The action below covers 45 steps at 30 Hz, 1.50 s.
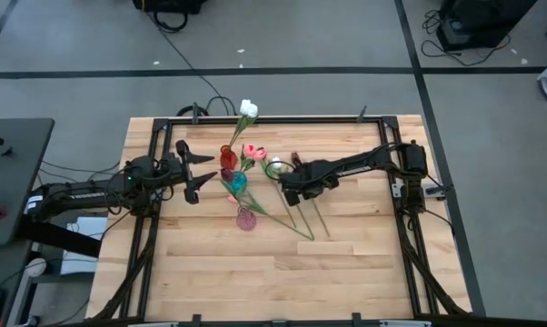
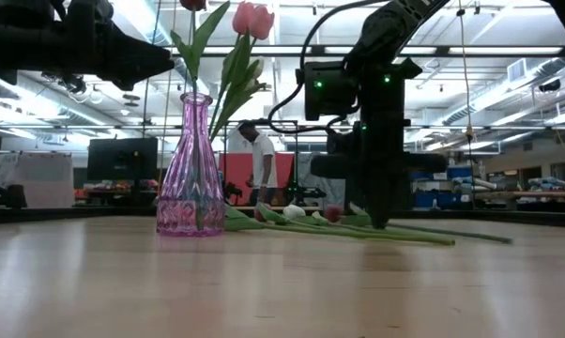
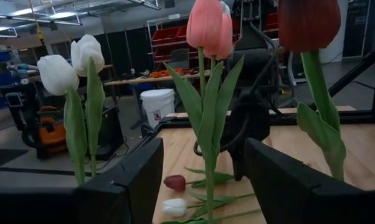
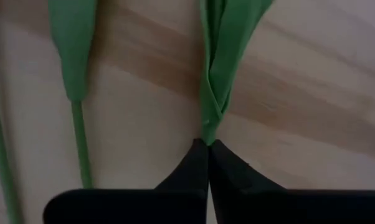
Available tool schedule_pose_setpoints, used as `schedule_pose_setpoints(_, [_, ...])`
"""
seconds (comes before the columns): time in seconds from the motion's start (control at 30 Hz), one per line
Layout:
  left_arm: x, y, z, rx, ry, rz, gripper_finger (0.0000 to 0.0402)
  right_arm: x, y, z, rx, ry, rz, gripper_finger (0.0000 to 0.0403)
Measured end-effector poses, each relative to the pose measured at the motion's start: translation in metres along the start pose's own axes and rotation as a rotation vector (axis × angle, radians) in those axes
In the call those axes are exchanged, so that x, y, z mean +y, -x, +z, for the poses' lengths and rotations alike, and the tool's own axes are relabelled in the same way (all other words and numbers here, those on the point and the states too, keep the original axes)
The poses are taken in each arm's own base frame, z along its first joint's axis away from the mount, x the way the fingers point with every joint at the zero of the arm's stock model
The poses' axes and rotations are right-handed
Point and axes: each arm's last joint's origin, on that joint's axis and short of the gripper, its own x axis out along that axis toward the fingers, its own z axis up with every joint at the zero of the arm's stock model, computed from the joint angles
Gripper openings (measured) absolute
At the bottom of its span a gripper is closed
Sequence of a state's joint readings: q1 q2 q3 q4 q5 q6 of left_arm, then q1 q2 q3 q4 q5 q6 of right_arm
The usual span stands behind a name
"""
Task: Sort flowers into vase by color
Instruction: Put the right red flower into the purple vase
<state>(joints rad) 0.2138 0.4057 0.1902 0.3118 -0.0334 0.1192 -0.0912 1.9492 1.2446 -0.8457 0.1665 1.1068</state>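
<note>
Loose tulips (image 1: 296, 216) lie flat on the table, their green stems fanned toward the near edge. Their maroon bud (image 3: 174, 182) and white bud (image 3: 174, 206) show in the left wrist view. My right gripper (image 4: 207, 148) points down at them and is shut on one stem. White tulips (image 3: 69, 65), pink tulips (image 3: 209, 25) and a maroon tulip (image 3: 309, 22) stand upright in vases. The pink vase (image 2: 190, 174) stands nearest the near edge. My left gripper (image 1: 193, 173) is open and hovers level, left of the vases. My right gripper pinches one tulip's stem (image 4: 207, 134) between its fingertips, right where the folded leaf (image 4: 222, 74) ends. The fingers come from above, pointing down. The flower lies on the table; its stem runs on away from the fingertips.
A red vase (image 1: 228, 159), a teal vase (image 1: 238, 182) and a pink vase (image 1: 275, 168) cluster at the table's middle. Two more stems (image 4: 78, 143) lie beside the held one. A person (image 2: 260, 155) stands in the room beyond. Bare wood (image 1: 255, 282) spreads along the near side.
</note>
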Motion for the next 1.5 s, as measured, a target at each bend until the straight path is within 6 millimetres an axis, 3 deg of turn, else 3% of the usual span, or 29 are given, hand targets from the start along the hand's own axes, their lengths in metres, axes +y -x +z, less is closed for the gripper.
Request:
schedule_pose_setpoints(0.13, [-0.001, 0.0, 0.0, 0.002, 0.0, -0.019, 0.0229, -0.003, 0.013, 0.001, -0.059, 0.156, 0.008, 0.001])
schedule_pose_setpoints(0.5, [0.0, 0.008, 0.006, -0.063, -0.005, -0.094, 0.0229, 0.007, 0.089, -0.005, -0.408, 0.486, 0.306, 0.0005])
schedule_pose_setpoints(0.83, [0.001, 0.021, 0.009, -0.088, 0.045, -0.087, 0.0229, -0.021, 0.12, -0.039, -0.483, 0.49, 0.447, 0.0003])
schedule_pose_setpoints(1.1, [-0.001, 0.021, 0.008, -0.071, 0.099, -0.156, 0.0229, -0.035, 0.162, -0.06, -0.666, 0.492, 0.548, 0.0003])
schedule_pose_setpoints(1.33, [-0.004, 0.022, 0.009, -0.08, 0.139, -0.251, 0.0229, -0.025, 0.194, -0.074, -0.918, 0.624, 0.702, 0.0005])
schedule_pose_setpoints(1.5, [-0.004, 0.022, 0.009, -0.077, 0.165, -0.259, 0.0229, -0.009, 0.204, -0.078, -1.072, 0.677, 0.783, 0.0006])
